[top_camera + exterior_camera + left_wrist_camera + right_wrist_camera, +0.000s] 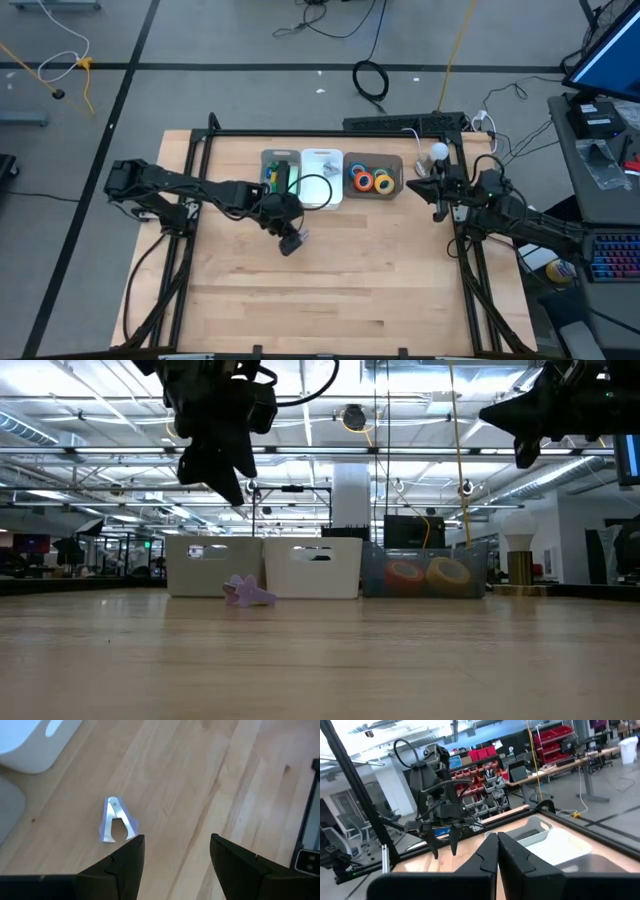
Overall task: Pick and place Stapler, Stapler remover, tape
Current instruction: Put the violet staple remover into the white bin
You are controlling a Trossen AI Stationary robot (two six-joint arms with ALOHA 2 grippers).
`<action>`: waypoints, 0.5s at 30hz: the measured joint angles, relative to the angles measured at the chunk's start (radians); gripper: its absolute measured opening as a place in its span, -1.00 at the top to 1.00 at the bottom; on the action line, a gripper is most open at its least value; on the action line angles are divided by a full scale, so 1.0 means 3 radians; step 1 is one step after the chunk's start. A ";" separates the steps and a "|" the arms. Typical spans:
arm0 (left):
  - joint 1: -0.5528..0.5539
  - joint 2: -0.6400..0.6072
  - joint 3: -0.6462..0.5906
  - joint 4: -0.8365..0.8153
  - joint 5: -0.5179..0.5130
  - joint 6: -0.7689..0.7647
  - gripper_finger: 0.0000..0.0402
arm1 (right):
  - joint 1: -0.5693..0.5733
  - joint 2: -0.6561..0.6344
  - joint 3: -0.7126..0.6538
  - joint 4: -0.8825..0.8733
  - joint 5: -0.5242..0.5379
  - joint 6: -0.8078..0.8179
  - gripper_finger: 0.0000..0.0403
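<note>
The left gripper (291,240) hangs above the table with its fingers (125,865) spread wide and nothing between them. Just beside it, the lilac staple remover (116,819) lies on the bare wooden table (350,290), in front of the bins.

Three bins stand in a row at the far edge. The left bin (270,160) holds a green item, hard to make out behind the arm. The white middle bin (322,158) holds a small grey metal item. The clear right bin (392,160) holds the tape (372,180) rolls: orange, yellow and blue visible.

The right gripper (437,190) waits raised near the table's right edge, fingers pressed together, holding nothing.
</note>
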 joint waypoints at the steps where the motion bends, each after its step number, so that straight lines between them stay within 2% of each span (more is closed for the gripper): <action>1: 0.0001 0.0000 0.0000 0.0025 0.0000 -0.0005 -0.12 | 0.0000 0.0002 0.0000 -0.0011 0.0001 0.0034 0.98; 10: -0.0003 0.0000 0.0000 0.0172 0.0000 0.0008 -0.12 | 0.0000 0.0008 0.0000 -0.0052 0.0003 0.0115 0.98; 15: -0.0003 0.0000 0.0000 0.0180 0.0000 0.0002 -0.12 | 0.0000 0.0008 0.0000 -0.0131 0.0003 -0.0031 0.98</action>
